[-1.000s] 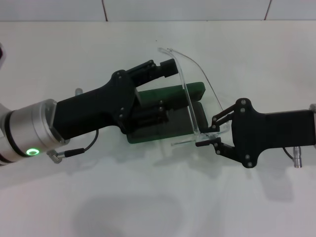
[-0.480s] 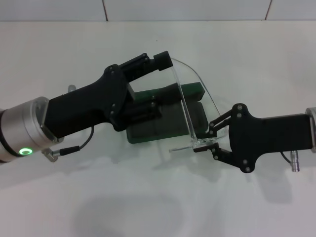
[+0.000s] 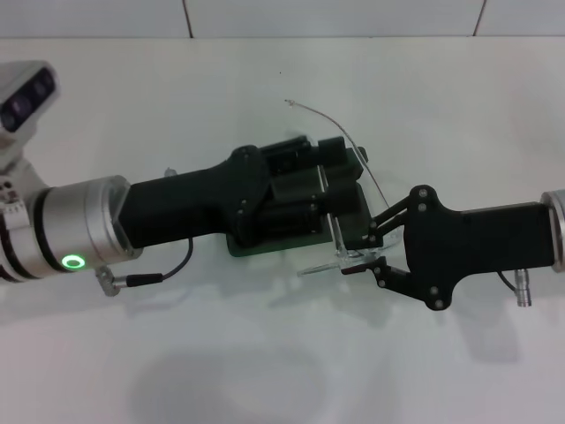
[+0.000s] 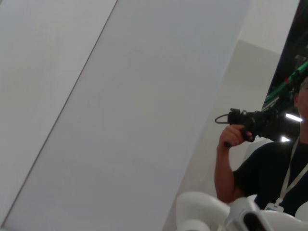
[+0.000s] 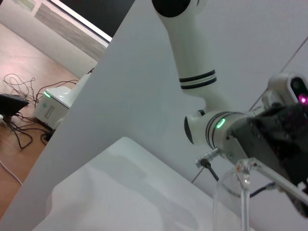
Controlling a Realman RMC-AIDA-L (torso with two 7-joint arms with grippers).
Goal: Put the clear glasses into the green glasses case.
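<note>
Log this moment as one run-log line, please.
left gripper: over green glasses case, state unclear | right gripper: shut on clear glasses | glasses: above case, not inside

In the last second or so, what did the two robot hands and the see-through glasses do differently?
The left gripper swung over the green glasses case, now hiding most of it. One arm of the clear glasses folded in. The right gripper crept slightly toward the case and kept its grip on the near end of the glasses. The case stayed put on the white table.
</note>
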